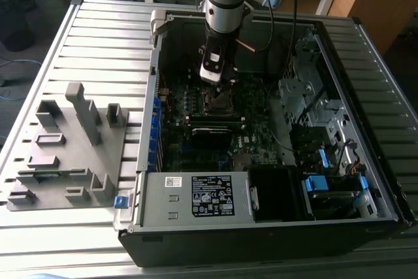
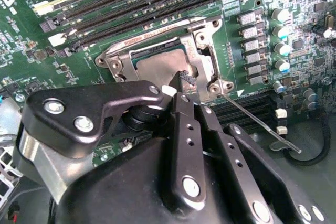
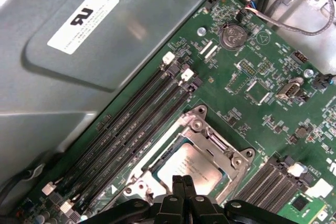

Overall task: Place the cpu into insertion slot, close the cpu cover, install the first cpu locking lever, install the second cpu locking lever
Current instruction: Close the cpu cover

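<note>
The cpu (image 2: 157, 67) (image 3: 190, 169), a dull silver square, lies in the insertion slot (image 1: 219, 100) on the green board. The silvery cpu cover (image 2: 206, 59) (image 3: 215, 141) lies flat around it as a frame. A thin metal locking lever (image 2: 260, 125) sticks out from one socket corner, away from the board. My gripper (image 2: 184, 78) (image 3: 182, 180) (image 1: 215, 78) is shut with nothing between its fingers. Its black tip sits right over the cover's edge beside the cpu; I cannot tell whether it touches.
Long black memory slots (image 2: 157, 3) (image 3: 131, 124) run along one side of the socket, and a row of capacitors (image 2: 281, 40) along another. The case walls, drive cage (image 1: 307, 102) and power supply (image 1: 202, 194) surround the board. A grey fixture tray (image 1: 65, 142) lies outside at the exterior view's left.
</note>
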`<move>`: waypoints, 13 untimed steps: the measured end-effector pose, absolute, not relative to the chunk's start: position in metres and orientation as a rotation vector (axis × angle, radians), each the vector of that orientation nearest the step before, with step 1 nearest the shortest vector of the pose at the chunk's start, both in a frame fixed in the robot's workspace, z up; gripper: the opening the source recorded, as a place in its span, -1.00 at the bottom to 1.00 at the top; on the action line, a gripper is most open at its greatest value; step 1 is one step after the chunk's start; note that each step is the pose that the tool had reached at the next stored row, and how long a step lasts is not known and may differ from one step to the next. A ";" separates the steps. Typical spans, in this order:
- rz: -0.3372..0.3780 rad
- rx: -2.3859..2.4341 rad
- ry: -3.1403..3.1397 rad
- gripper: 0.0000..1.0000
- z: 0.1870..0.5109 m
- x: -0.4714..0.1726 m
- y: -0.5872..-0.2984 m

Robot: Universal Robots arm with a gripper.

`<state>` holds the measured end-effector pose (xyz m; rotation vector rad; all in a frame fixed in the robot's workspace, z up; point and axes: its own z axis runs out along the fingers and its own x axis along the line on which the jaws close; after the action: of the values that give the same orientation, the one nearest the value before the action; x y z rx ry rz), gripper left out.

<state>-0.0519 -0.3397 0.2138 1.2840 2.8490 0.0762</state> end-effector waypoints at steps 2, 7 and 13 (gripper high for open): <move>0.076 1.267 2.857 -0.79 0.214 -0.052 -0.340; 0.077 1.185 2.893 -0.79 0.214 -0.052 -0.340; 0.078 1.029 2.955 -0.79 0.214 -0.052 -0.340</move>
<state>-0.0519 -0.3397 0.2137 1.0294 2.9551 0.0782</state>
